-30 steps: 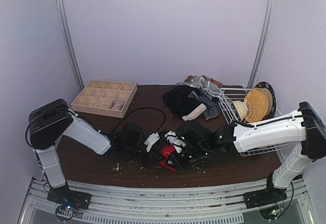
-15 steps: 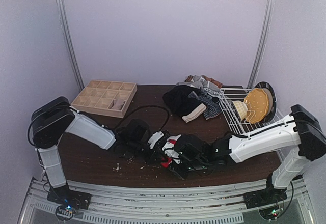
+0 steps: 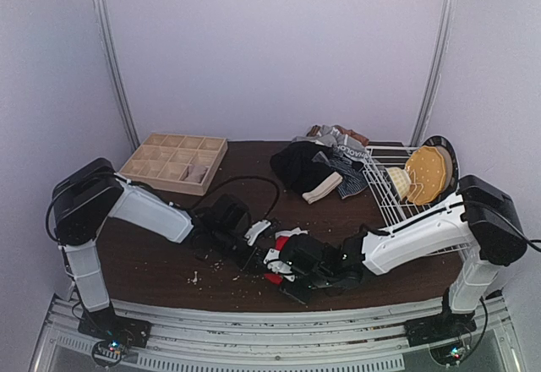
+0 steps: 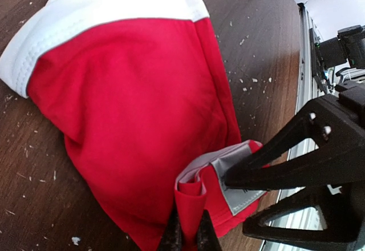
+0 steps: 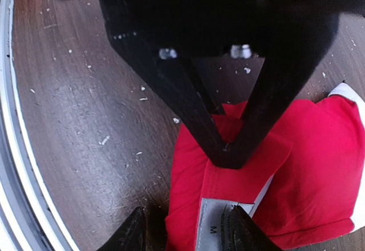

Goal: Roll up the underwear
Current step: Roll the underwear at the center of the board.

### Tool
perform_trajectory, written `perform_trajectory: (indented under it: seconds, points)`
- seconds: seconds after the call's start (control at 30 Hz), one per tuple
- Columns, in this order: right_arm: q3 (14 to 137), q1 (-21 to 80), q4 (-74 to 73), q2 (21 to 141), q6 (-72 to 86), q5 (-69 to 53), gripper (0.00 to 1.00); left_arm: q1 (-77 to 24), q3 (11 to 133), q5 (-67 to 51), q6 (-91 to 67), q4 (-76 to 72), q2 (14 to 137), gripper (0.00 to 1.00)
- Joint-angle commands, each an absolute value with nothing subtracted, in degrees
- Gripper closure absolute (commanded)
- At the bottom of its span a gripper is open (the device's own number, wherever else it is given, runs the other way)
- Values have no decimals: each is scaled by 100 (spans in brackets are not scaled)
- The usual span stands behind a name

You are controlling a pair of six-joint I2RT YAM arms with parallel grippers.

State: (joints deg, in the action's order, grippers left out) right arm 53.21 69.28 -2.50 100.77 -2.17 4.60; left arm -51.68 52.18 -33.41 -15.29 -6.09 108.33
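The red underwear (image 4: pixel 131 108) with a pale waistband lies on the dark table, its near corner folded over to show a grey label (image 4: pixel 239 182). My left gripper (image 4: pixel 189 237) is shut on a small fold of red cloth at that corner. In the right wrist view its two black fingers meet in a V on the underwear (image 5: pixel 319 165). My right gripper (image 5: pixel 185 234) is open, one fingertip on the table beside the cloth and the other by the label. From above both grippers, left (image 3: pixel 264 238) and right (image 3: pixel 283 270), crowd the underwear (image 3: pixel 281 242), largely hiding it.
A wooden grid tray (image 3: pixel 173 162) sits at the back left. A heap of dark, striped and pale underwear (image 3: pixel 325 165) lies at the back centre. A wire rack (image 3: pixel 397 188) holding a yellow plate (image 3: pixel 427 172) stands at the right. Crumbs dot the table near its front edge.
My right arm has swung left and toward the front edge, bringing its gripper onto the red underwear. The left gripper has edged right, and less red cloth shows from above.
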Motion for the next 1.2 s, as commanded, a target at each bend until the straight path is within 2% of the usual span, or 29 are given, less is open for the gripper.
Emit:
perform_trajectory:
  seconds: [0.0, 0.17, 0.3, 0.33, 0.4, 0.5, 0.6, 0.63, 0.93, 1.17]
  points:
    - [5457, 6932, -592, 10382, -235, 762, 52, -5116, 5064, -3409, -1634, 289, 11065, 100]
    - [5524, 6897, -739, 10688, -118, 1003, 58, -5111, 5038, -3556, -1626, 257, 10960, 100]
    - [5589, 6868, -926, 10740, -21, 994, 83, -5109, 5003, -3567, -1643, 278, 10790, 98]
    - [5592, 6868, -959, 10727, -13, 935, 91, -5107, 4983, -3518, -1646, 307, 10717, 93]
    - [5613, 6866, -1061, 10663, 4, 744, 99, -5109, 4918, -3366, -1667, 352, 10500, 74]
    - [5593, 6844, -1141, 10417, 87, 227, 100, -5108, 4766, -2997, -1732, 431, 10043, 49]
    - [5644, 6789, -1294, 10194, 221, -425, 100, -5111, 4589, -2621, -1830, 483, 9572, 7]
    - [5646, 6759, -1312, 10122, 268, -676, 100, -5109, 4512, -2474, -1870, 483, 9369, 3]
    - [5512, 6271, -1002, 10002, 817, -2215, 100, -5125, 3547, -433, -1961, 97, 7928, 2]
    - [5509, 6038, -637, 10365, 1178, -3001, 100, -5168, 2201, 569, -1838, -1544, 6237, 2]
